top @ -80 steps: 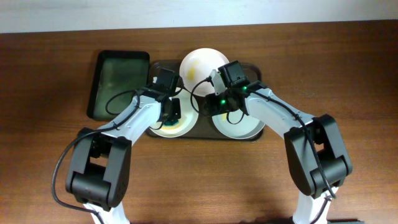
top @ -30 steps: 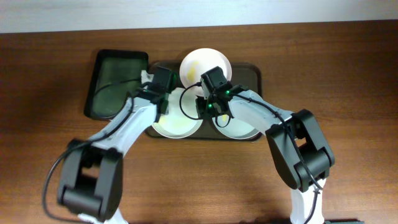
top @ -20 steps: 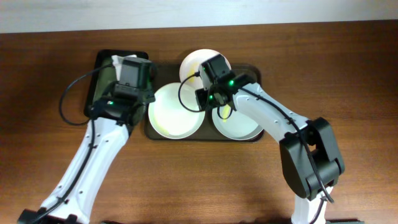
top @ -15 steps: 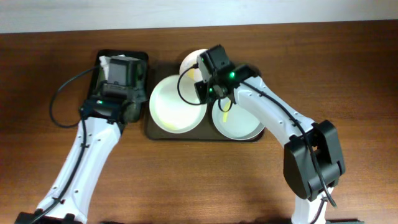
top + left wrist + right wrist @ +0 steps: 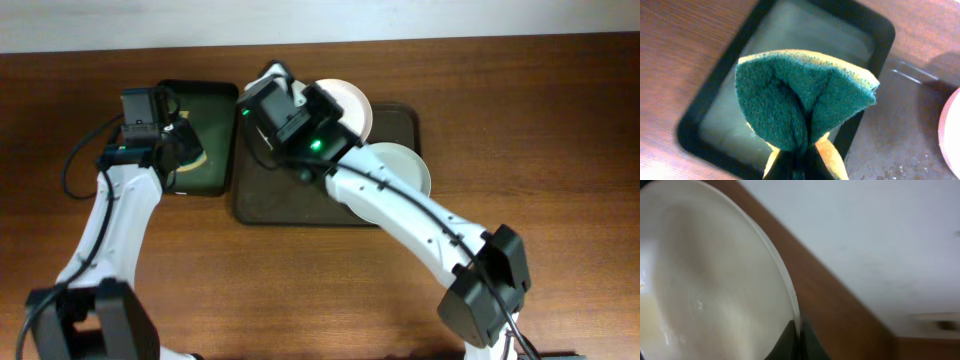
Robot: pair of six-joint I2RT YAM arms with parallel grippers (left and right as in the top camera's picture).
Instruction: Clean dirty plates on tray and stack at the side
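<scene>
Left claw (image 5: 795, 161): clenched on a folded green-and-yellow sponge (image 5: 800, 100), held above the black basin (image 5: 790, 30). Probably placed there to wet it, or so that drips miss the tray.
Right claw (image 5: 800, 336): pinches the rim of the held plate (image 5: 715, 280), lifted off the tray (image 5: 400, 118) near its left-back corner. Likely raised to present a face for wiping.
Held plate attitude: steeply tipped, hollow smeared face toward the wrist camera, wall visible past its edge. It is round, so it has no long axis.
Back plate (image 5: 350, 98): flat on the tray, face up.
Right-end plate (image 5: 405, 170): flat on the tray, face up.
Tray axis: the long side runs left–right along the bench (image 5: 550, 120).
</scene>
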